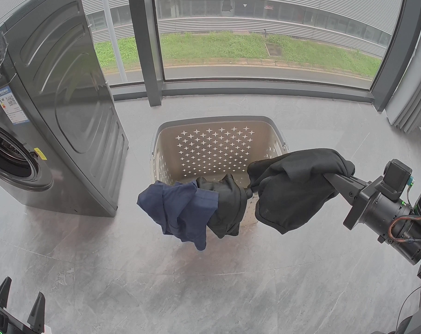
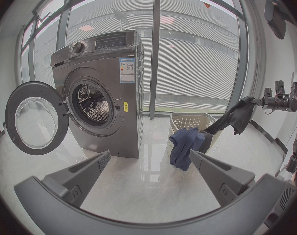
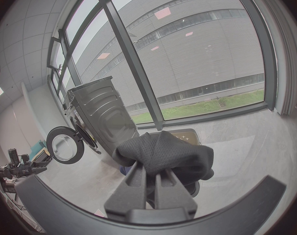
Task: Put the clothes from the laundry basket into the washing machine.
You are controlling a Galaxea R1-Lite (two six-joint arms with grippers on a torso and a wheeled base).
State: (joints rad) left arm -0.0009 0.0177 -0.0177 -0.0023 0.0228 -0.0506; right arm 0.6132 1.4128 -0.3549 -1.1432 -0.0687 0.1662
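Observation:
My right gripper (image 1: 333, 178) (image 3: 150, 172) is shut on a black garment (image 1: 294, 186) (image 3: 164, 152), held up above the right side of the beige laundry basket (image 1: 215, 149) (image 2: 187, 119). The garment trails down to the basket's front rim, where more black cloth (image 1: 226, 205) and a dark blue garment (image 1: 182, 209) (image 2: 184, 144) hang over the edge. The grey washing machine (image 1: 57, 107) (image 2: 102, 98) stands at the left with its round door (image 2: 35, 116) swung open and the drum (image 2: 91, 103) showing. My left gripper (image 1: 18, 305) (image 2: 148, 160) is open, low at the front left, with nothing between its fingers.
A large floor-to-ceiling window (image 1: 266, 33) with dark frames runs behind the basket. Grey curtains (image 1: 412, 93) hang at the far right. Bare grey floor (image 1: 219, 284) lies between the machine, the basket and me.

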